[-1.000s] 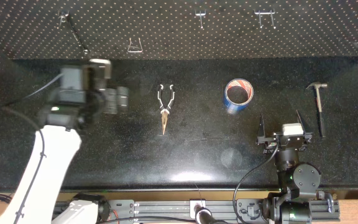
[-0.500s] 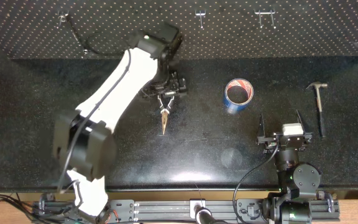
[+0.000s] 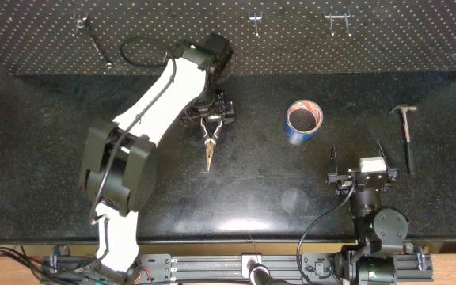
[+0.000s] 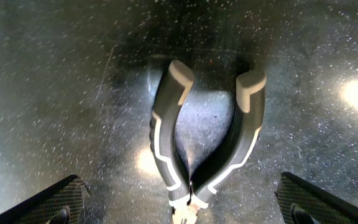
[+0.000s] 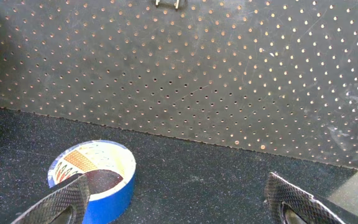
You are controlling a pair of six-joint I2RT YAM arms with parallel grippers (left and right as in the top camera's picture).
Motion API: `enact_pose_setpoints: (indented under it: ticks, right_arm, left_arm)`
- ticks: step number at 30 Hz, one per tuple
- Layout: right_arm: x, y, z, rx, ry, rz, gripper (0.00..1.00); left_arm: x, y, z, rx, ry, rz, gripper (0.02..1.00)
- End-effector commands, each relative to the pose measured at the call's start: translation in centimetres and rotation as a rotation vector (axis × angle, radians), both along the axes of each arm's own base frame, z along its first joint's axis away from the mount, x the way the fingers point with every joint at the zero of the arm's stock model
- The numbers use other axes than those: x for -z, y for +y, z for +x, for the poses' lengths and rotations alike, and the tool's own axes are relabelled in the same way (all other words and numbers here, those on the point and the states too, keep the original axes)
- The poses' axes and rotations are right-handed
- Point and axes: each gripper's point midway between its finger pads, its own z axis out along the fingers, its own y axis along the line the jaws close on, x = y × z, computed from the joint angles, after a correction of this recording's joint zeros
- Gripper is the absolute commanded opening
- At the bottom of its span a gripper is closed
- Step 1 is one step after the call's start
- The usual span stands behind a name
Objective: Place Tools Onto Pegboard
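A: Where are the pliers?
B: Flat on the black tabletop, handles toward the pegboard; the left gripper hangs over the handles, fingers spread to either side, grasping nothing.
A: And farther out?
B: Tape roll to the right, then the hammer; the right gripper sits near its base, released too.

Workshop bench: perforated pegboard with metal hooks, dark speckled worktop, pliers, hammer and tape roll.
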Motion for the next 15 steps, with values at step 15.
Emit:
enact_pose_setpoints:
  ticks: [15]
  right_arm:
    - [0.1, 0.0, 0.0, 0.001, 0.0, -0.005, 0.928]
  left_arm:
    - [3.8, -1.1, 1.8, 0.112, -0.01, -0.032, 0.996]
